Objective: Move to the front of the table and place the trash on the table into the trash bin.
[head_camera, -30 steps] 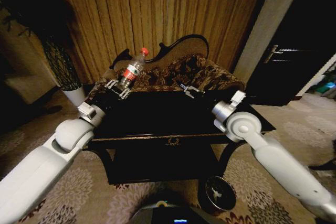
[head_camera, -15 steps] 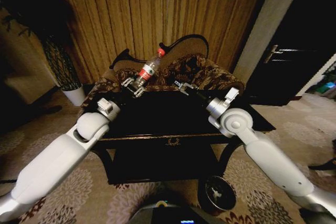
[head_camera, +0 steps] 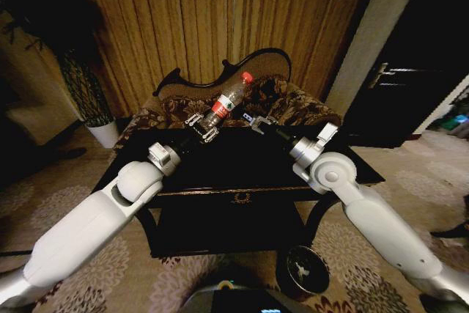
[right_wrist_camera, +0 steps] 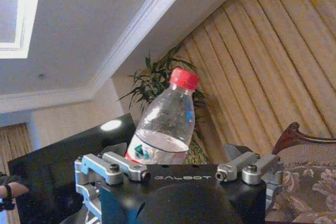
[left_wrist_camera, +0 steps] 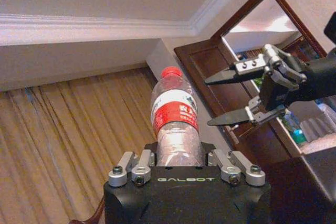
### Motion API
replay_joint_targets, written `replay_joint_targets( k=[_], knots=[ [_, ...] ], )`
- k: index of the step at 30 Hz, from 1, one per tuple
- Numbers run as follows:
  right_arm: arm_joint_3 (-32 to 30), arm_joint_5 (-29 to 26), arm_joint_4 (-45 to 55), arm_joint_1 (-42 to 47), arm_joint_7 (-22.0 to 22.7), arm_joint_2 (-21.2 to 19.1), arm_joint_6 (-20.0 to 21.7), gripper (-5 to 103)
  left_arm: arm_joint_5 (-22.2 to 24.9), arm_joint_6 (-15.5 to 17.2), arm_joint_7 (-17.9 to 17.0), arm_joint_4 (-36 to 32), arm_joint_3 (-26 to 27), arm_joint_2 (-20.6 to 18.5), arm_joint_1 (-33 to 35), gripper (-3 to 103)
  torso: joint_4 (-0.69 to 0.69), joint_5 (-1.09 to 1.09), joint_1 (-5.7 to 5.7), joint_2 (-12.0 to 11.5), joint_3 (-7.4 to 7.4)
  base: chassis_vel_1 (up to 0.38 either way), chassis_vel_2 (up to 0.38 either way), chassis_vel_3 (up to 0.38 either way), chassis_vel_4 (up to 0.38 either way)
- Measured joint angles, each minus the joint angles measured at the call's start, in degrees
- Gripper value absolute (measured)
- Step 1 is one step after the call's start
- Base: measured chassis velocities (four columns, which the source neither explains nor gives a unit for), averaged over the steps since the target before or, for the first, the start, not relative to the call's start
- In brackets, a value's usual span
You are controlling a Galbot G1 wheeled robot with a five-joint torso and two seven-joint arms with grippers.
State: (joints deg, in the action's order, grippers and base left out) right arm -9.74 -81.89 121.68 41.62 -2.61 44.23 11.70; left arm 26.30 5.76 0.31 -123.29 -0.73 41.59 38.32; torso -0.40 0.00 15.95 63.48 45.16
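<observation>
Left gripper [head_camera: 205, 127] clamps the bottle [head_camera: 227, 99] low on its body, tilted above the table [head_camera: 242, 194], far side; right gripper [head_camera: 258, 121] spread wide just beside it. Looks near-empty, so light, thin-walled, probably slippery; bin [head_camera: 306, 270] near right

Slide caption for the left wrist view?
Left hand grips the bottle; right hand open beside it.

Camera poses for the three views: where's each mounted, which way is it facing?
Head view: on the head, looking forward and down at the table; both arms show, left gripper holding the bottle, right gripper beside it.
Left wrist view: on the left wrist, angled up toward the ceiling; its own gripper, the right gripper open beyond.
Right wrist view: on the right wrist, facing up toward the curtain; gripper housing.
Shared: the bottle.
</observation>
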Motion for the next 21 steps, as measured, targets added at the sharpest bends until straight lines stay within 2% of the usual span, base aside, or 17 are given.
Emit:
replay_joint_targets(
  k=[12, 21],
  knots=[
    [0.07, 0.05, 0.88, 0.31, -0.02, -0.7, 0.33, 100, 0.2, 2.23, -0.32, -3.93, -2.29, -0.63, -0.87, 39, 0.0, 0.0, 0.0, 0.0, 0.0, 0.0, 0.0, 0.0, 0.0],
    [-0.47, 0.04, 1.34, 0.93, 0.09, -1.03, 0.37, 100, -0.07, 2.22, 0.03, -4.68, -2.9, -0.88, 0.65, 38, 0.0, 0.0, 0.0, 0.0, 0.0, 0.0, 0.0, 0.0, 0.0]
  ],
)
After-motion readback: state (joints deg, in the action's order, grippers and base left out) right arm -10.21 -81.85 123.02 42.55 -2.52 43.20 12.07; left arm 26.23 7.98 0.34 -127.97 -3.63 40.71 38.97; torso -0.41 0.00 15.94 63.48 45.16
